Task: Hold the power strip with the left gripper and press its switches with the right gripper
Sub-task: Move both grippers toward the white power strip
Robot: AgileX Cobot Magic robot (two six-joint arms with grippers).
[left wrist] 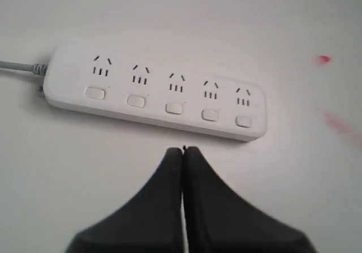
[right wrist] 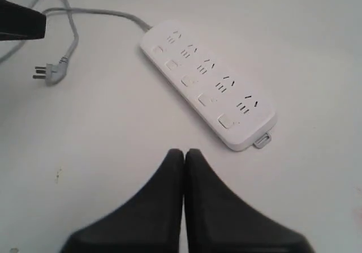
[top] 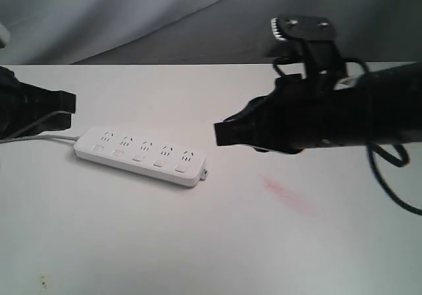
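The white power strip (top: pixel 138 155) lies flat on the white table, its grey cord (top: pixel 39 138) running off to the left. Five white switches (left wrist: pixel 174 107) sit in a row, one below each socket. My left gripper (top: pixel 69 102) hovers at the left edge, shut and empty, apart from the strip; in its wrist view the strip (left wrist: pixel 155 91) lies beyond the closed tips (left wrist: pixel 182 149). My right gripper (top: pixel 217 132) hangs above the table to the right of the strip, shut on nothing. Its wrist view shows the strip (right wrist: pixel 206 83) ahead of its tips (right wrist: pixel 184 151).
The cord's plug (right wrist: pixel 50 73) lies on the table near the left arm. A red smear (top: pixel 288 195) marks the table surface right of the strip. A grey cloth backdrop (top: pixel 165 18) rises behind the table. Loose black cable (top: pixel 389 176) hangs from the right arm.
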